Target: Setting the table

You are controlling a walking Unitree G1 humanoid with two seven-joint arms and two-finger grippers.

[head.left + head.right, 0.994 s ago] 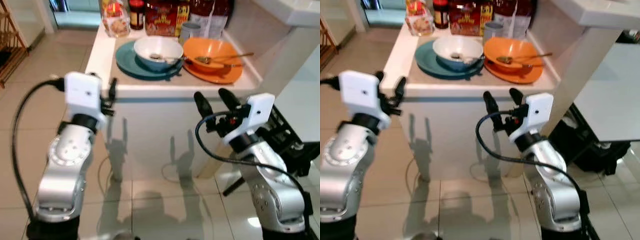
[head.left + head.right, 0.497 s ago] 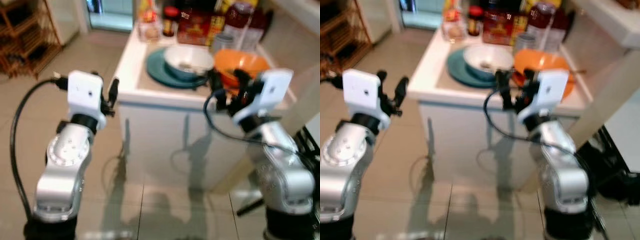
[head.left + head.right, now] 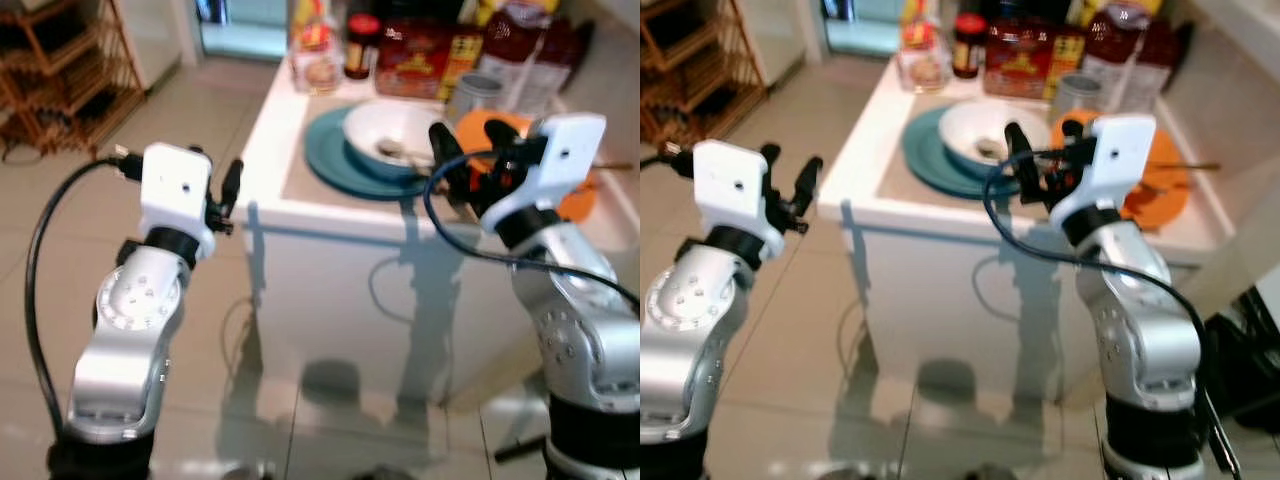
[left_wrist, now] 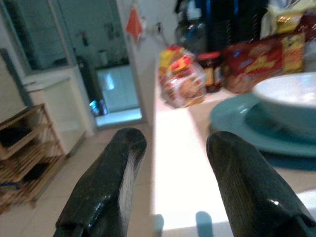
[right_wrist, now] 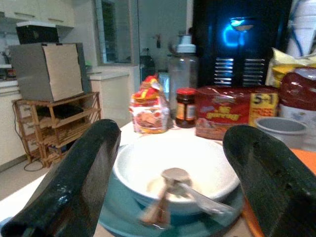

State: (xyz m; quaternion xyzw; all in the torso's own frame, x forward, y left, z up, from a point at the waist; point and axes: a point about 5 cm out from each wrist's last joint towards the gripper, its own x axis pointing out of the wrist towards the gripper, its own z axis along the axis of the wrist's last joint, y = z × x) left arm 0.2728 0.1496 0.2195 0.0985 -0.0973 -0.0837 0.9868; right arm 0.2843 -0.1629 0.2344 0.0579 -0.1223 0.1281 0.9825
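Two grippers raised at a laden white table.

From the head views, the right gripper [image 3: 1040, 160] is held over the table's [image 3: 270, 150] front edge, fingers spread, just before the white bowl [image 3: 395, 130]; the bowl sits on a teal plate [image 3: 335, 165], an orange plate [image 3: 1160, 195] beside it. The left gripper [image 3: 225, 190] is raised off the table's left front corner. In the left wrist view, its fingers [image 4: 106, 185] are seen spread, empty. In the right wrist view, a spoon [image 5: 170, 190] is seen lying in the bowl between the parted fingers [image 5: 81, 173].

Both pincers [image 3: 232, 190] [image 3: 1042, 160] raised — fingers apart
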